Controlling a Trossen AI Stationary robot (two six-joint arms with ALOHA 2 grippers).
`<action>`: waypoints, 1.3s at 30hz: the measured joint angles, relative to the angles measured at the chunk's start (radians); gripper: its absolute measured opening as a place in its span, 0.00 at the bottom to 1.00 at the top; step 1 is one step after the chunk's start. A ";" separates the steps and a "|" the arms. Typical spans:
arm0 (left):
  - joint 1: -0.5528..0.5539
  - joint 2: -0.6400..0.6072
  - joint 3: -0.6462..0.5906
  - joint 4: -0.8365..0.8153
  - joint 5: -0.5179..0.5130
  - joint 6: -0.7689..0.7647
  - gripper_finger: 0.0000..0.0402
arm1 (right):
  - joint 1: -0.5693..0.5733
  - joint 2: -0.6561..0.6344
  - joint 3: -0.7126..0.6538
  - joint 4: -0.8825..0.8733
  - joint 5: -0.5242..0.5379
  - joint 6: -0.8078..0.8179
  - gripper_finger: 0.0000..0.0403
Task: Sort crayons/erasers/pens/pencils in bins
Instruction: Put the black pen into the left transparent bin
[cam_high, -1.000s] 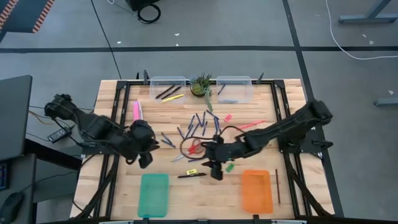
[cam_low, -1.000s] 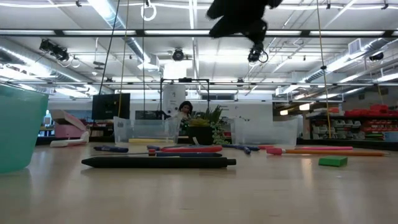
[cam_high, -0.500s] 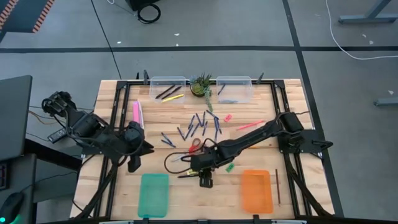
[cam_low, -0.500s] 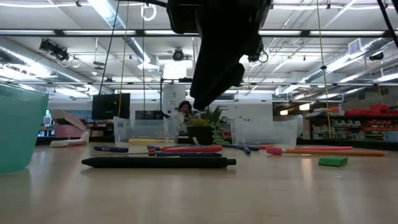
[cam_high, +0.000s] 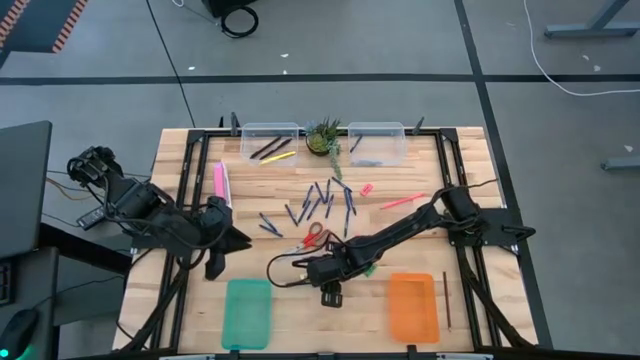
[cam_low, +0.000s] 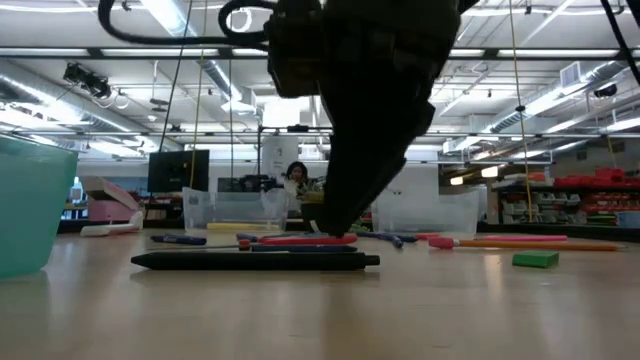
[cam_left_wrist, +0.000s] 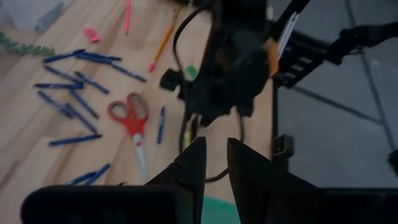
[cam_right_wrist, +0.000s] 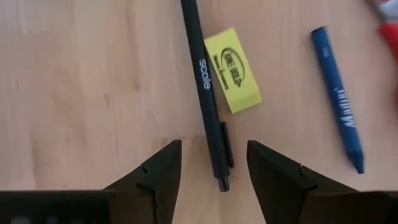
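Left gripper (cam_high: 240, 240) parked by the table's (cam_high: 180, 300) left edge, pulled back a little; fingers (cam_left_wrist: 189, 171) close together, nothing held. Right gripper (cam_high: 300, 270) lowered from beside the scissors (cam_high: 312, 236), now low over the black pen (cam_right_wrist: 202, 81); fingers (cam_right_wrist: 158, 171) spread, pen between, not yet gripped. Yellow eraser (cam_right_wrist: 233, 70) touching pen. Likely pick imminent. Counted: two clear bins (cam_high: 270, 131), two trays, teal (cam_high: 247, 313) and orange (cam_high: 413, 307); roughly a dozen blue sticks (cam_high: 322, 198).
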 joint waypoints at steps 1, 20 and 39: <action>0.000 0.000 0.000 0.012 0.000 0.000 0.17 | 0.000 0.005 0.000 0.000 -0.003 -0.006 0.47; 0.003 0.000 0.000 0.063 -0.002 -0.074 0.13 | 0.020 0.005 -0.062 0.019 0.045 -0.045 0.47; 0.003 0.001 0.000 0.064 -0.026 -0.159 0.09 | 0.049 0.007 -0.080 0.100 0.062 -0.079 0.22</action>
